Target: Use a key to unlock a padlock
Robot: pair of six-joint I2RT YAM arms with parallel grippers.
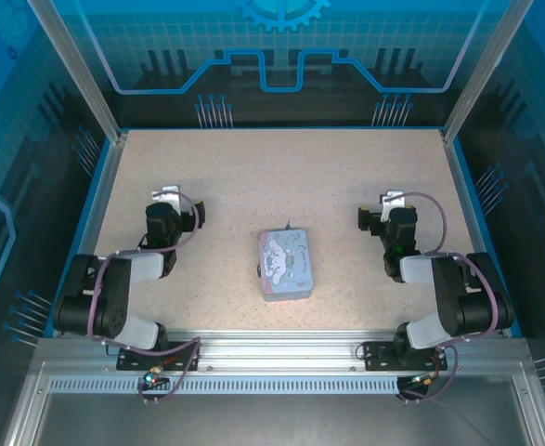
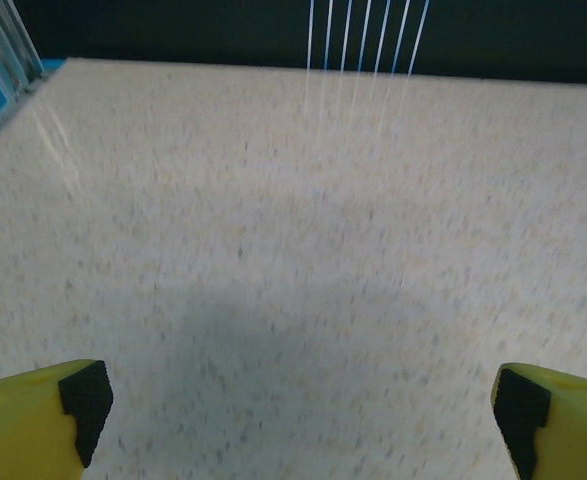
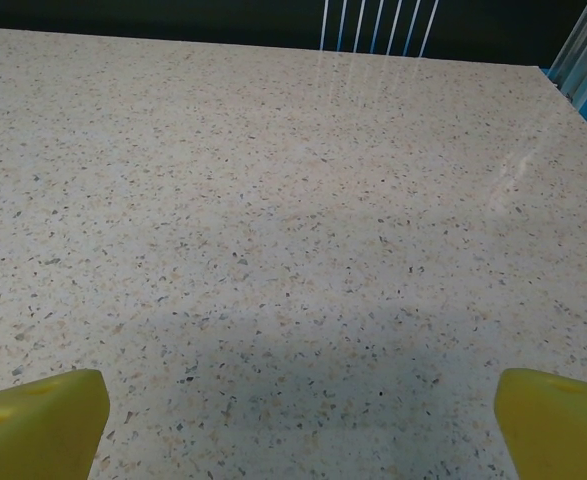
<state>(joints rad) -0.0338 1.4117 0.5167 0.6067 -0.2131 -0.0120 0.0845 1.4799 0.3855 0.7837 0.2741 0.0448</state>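
Padlock — a tiny dark item, too small to read in detail — sits against the left edge of the tin, mid-table. Left gripper and right gripper stand well apart from it, one on each side. Wrist views: both sets of jaws wide apart over speckled tabletop.

I logged: bench, speckled stone-look, faint sheen; tin, smooth, printed; left end effector fingers, matt yellow plastic.

Padlock by the tin is indistinctly small.
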